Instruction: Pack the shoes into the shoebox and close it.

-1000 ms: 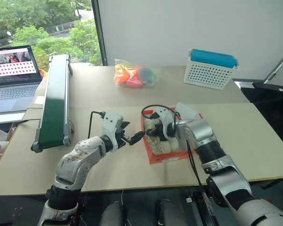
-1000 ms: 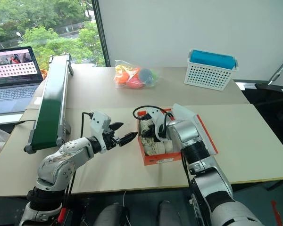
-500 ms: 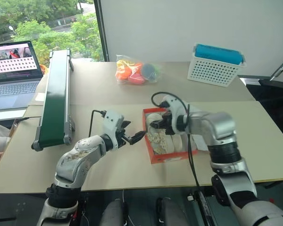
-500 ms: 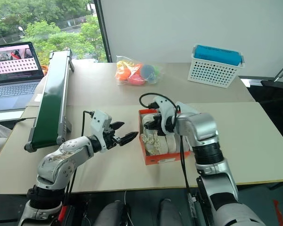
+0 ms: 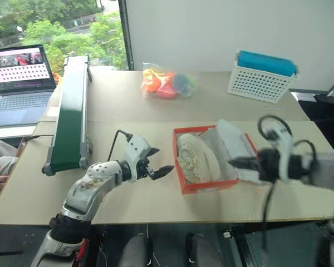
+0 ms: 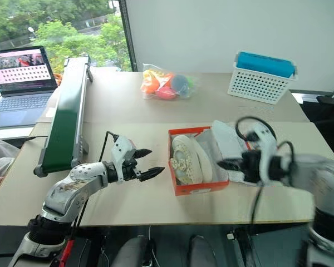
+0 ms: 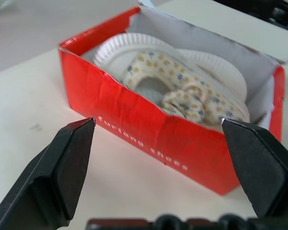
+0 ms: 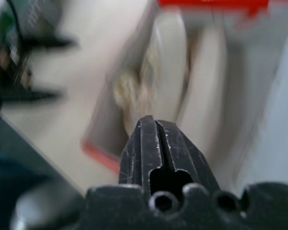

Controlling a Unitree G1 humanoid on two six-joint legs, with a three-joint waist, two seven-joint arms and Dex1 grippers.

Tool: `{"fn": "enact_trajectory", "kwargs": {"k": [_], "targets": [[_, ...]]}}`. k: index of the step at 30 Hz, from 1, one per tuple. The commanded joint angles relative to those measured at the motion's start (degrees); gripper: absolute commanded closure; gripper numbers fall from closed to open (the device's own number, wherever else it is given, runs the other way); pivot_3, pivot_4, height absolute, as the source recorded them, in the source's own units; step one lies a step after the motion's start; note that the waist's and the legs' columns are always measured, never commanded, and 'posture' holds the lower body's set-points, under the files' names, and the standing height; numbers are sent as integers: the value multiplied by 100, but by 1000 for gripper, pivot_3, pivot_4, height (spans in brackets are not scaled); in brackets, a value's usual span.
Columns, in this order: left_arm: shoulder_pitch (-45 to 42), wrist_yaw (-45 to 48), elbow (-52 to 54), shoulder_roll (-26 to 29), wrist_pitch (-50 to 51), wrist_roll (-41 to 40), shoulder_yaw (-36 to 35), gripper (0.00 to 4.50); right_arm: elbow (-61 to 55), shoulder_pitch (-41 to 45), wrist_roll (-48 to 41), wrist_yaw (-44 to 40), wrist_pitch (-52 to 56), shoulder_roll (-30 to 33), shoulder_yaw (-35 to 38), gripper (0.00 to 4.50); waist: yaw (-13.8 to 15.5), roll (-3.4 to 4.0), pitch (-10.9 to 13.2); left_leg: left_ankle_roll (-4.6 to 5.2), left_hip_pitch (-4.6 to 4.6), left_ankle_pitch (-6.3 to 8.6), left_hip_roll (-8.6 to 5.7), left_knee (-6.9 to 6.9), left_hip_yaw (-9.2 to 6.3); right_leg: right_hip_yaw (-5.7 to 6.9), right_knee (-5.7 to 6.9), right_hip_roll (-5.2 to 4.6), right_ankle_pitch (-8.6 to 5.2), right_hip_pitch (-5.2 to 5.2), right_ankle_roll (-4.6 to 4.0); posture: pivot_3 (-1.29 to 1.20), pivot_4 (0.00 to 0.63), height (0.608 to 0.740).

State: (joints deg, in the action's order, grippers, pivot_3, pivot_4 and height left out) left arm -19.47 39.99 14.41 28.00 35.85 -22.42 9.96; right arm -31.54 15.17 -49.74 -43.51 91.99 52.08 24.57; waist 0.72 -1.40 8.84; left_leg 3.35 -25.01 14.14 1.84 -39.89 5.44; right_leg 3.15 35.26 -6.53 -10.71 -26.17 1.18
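I've pulled my right gripper (image 6: 225, 164), fingers pressed together, out of the shoebox (image 6: 196, 188) and swung it off to the right, over the open lid (image 6: 229, 146). The shoes (image 6: 186, 159), which the arm covered before, now lie uncovered inside the box. The head camera has shifted too.

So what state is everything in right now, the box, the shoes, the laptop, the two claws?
Shoebox: open, lid folded back.
Shoes: both inside the shoebox.
Left claw: open, empty, beside the shoebox.
Right claw: shut, empty.
Laptop: open, screen on.
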Motion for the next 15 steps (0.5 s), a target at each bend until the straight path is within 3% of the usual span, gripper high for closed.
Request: {"fn": "enact_trajectory", "kwargs": {"k": [1, 6, 11, 15], "targets": [[-92, 252, -54, 15, -327, 74, 29, 0, -479, -727, -192, -299, -147, 450, 267, 4383, -25, -12, 7, 0, 4, 0, 1, 0, 0, 0, 0, 3, 0, 4, 1, 0, 150, 708], [-244, 349, -203, -112, -401, 126, 70, 0, -437, -1767, 552, 469, -593, 380, -412, 4383, -2, -19, 12, -4, 28, -3, 8, -4, 0, -3, -10, 7, -19, 22, 13, 0, 150, 708], [-240, 351, -189, -209, -377, 175, 90, 0, 552, -1546, 1408, 1872, -559, -1141, -351, 4383, 4, -50, 11, -4, 26, -3, 5, -3, 4, -19, -14, 12, -20, 19, 12, 0, 150, 708], [-216, 347, -120, -230, -323, 173, 64, 0, 1095, -905, 1894, 2681, -154, -2288, 488, 4383, 1, -44, 12, -3, 9, -3, 1, -5, 10, -25, -9, 11, 15, 4, 20, 0, 150, 708]]}}
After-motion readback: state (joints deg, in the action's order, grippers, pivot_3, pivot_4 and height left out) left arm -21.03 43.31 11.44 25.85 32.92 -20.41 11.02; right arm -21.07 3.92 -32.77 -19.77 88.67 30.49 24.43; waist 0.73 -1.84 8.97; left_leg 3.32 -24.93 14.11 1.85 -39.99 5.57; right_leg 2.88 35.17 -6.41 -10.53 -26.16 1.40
